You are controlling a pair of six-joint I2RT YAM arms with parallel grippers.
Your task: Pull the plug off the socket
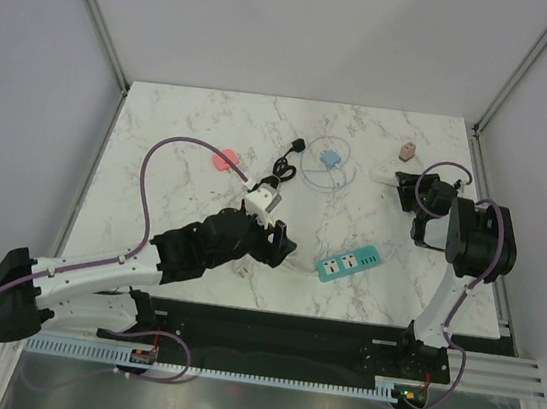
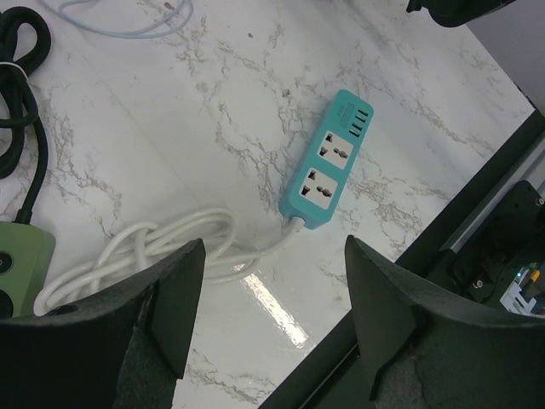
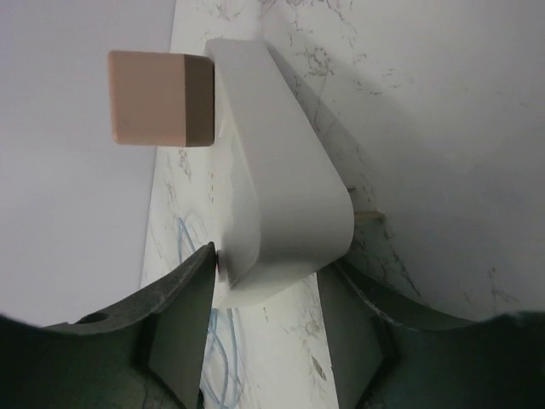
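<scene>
Only the right wrist cam shows the white piece (image 3: 272,170) properly, at the table's (image 1: 193,123) far right, just beside a brown block (image 3: 157,98). The right gripper (image 3: 277,264) has both fingers closing on its sides. The left gripper (image 2: 272,256) hangs open and empty left of the teal power strip (image 2: 328,166). Can't tell if the white piece is plug or socket.
</scene>
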